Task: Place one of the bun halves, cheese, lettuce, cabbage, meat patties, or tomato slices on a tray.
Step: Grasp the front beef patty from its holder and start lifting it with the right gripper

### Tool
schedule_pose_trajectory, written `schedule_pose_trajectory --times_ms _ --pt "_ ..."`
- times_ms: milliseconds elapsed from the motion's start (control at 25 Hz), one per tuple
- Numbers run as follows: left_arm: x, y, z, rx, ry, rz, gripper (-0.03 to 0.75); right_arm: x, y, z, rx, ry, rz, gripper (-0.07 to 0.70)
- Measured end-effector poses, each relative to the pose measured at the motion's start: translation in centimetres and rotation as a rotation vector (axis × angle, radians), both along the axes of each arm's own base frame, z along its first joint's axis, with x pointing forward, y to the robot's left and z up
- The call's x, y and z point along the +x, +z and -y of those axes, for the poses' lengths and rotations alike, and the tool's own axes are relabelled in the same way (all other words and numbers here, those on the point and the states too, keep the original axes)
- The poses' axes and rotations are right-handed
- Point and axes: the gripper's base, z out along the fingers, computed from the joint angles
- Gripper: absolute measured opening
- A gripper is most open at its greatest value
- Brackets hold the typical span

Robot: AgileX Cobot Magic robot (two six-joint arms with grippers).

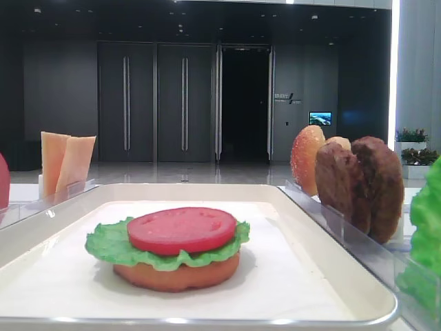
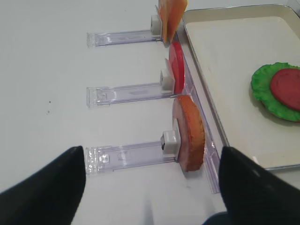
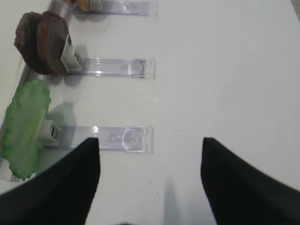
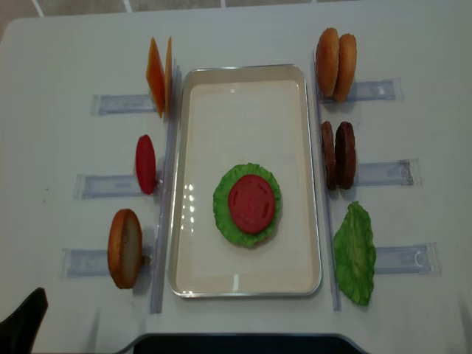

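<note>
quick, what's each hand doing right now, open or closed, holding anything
Left hand: open, holding nothing.
Right hand: open, holding nothing.

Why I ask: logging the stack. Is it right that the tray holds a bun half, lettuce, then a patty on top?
Not quite. The top layer is a tomato slice, not a patty, over lettuce and a bun half on the tray; both high views show it.

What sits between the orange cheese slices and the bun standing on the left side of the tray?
A single tomato slice stands on edge in the middle rack, between the cheese and the bun half. The overhead view shows it best.
</note>
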Motion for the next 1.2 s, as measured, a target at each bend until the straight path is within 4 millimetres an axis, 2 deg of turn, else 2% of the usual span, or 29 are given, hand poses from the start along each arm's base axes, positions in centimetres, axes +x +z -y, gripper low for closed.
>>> schedule_pose_trajectory --times_ms 200,440,600,720,880,1200 --pt "0.0 0.0 0.0 0.000 0.000 0.000 0.692 1.9 1.0 0.1 0.006 -0.002 -0.091 0.470" --pt "0.0 0.0 0.0 0.000 0.000 0.001 0.692 5.2 2.6 0.2 0.028 -0.016 -0.245 0.470" --pt "0.0 0.0 0.0 0.000 0.000 0.001 0.692 8.4 3.8 0.4 0.050 -0.036 -0.354 0.470" --pt "0.0 0.0 0.0 0.000 0.000 0.001 0.692 11.6 4.2 0.5 0.063 -0.049 -0.460 0.470" --pt "0.0 0.0 0.0 0.000 0.000 0.001 0.692 15.3 4.8 0.6 0.066 -0.050 -0.520 0.470" --pt "0.0 0.0 0.0 0.000 0.000 0.001 0.692 21.4 4.3 1.0 0.055 -0.055 -0.613 0.470"
